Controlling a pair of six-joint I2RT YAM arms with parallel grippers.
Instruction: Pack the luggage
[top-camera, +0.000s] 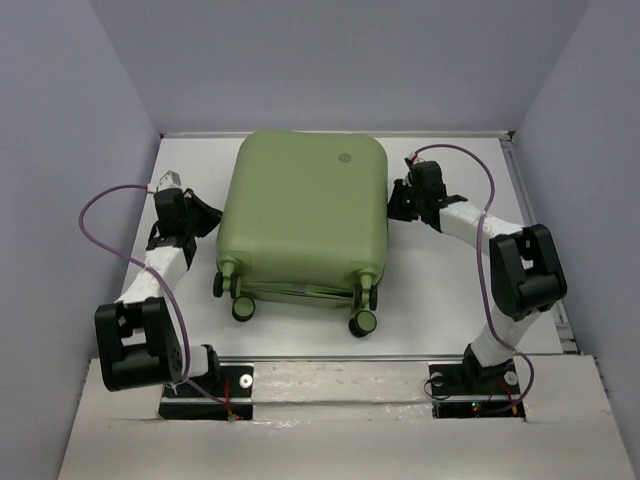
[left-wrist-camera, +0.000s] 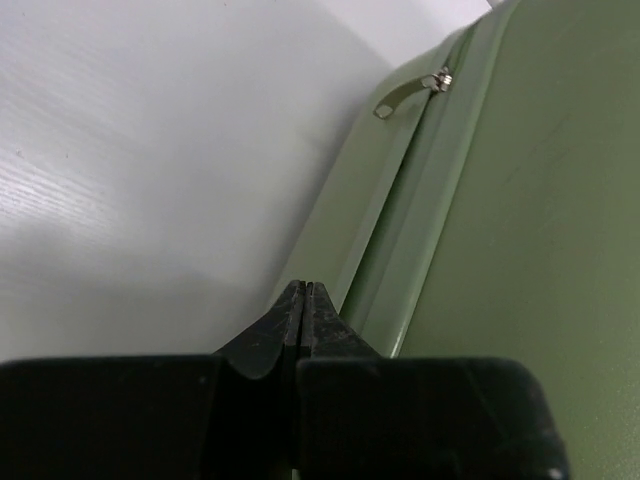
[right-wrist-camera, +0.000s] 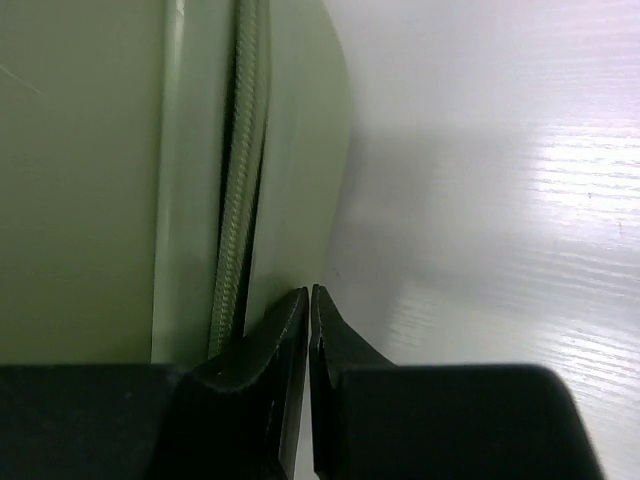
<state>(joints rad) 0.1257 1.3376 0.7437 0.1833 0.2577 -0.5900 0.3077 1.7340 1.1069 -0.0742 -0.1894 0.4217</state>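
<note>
The light-green suitcase (top-camera: 305, 215) lies flat and closed on the white table, wheels (top-camera: 243, 308) toward the arms, round logo (top-camera: 343, 157) on top. My left gripper (top-camera: 210, 212) is shut and empty, its tips against the suitcase's left side; in the left wrist view it (left-wrist-camera: 305, 288) sits at the base of the shell (left-wrist-camera: 520, 200), below the zipper seam, with a zipper pull (left-wrist-camera: 405, 93) farther along. My right gripper (top-camera: 395, 200) is shut and empty at the right side; the right wrist view shows it (right-wrist-camera: 308, 292) beside the zipper track (right-wrist-camera: 238, 200).
Grey walls enclose the table (top-camera: 440, 290) at the back and both sides. A second wheel (top-camera: 362, 322) sticks out toward the near edge. Purple cables (top-camera: 95, 215) loop off each arm.
</note>
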